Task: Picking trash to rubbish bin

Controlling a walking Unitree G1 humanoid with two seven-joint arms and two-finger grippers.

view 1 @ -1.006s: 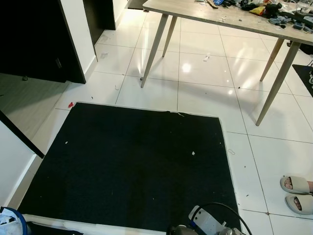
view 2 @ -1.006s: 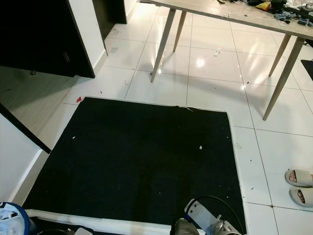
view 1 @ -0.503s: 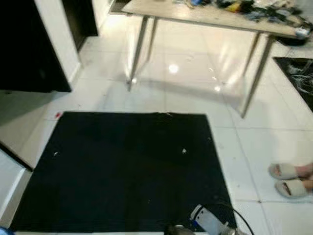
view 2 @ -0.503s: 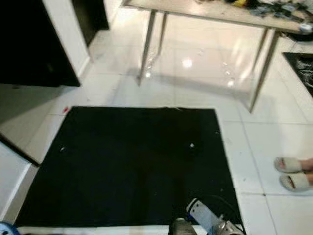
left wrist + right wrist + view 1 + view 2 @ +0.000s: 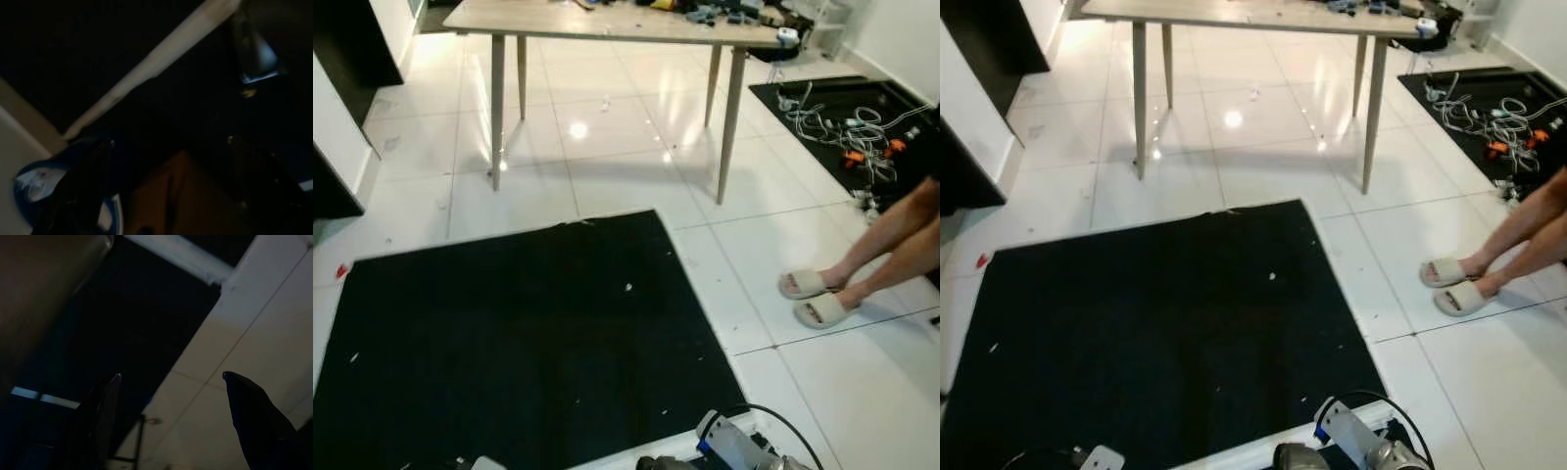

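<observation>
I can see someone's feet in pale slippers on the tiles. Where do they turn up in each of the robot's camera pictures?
Left eye view: the slippers are at the right, on white tiles right of the black mat.
Right eye view: the slippers sit at the right again, beside the mat.
Left wrist view: dark; I cannot make them out.
Right wrist view: I cannot make them out.
Shared landmark: the wooden table's right front leg, up and left of the slippers.

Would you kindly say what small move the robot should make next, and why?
Probably keep turning right, away from the black mat: both arms hang low, and the right claw is open and holds nothing.
</observation>
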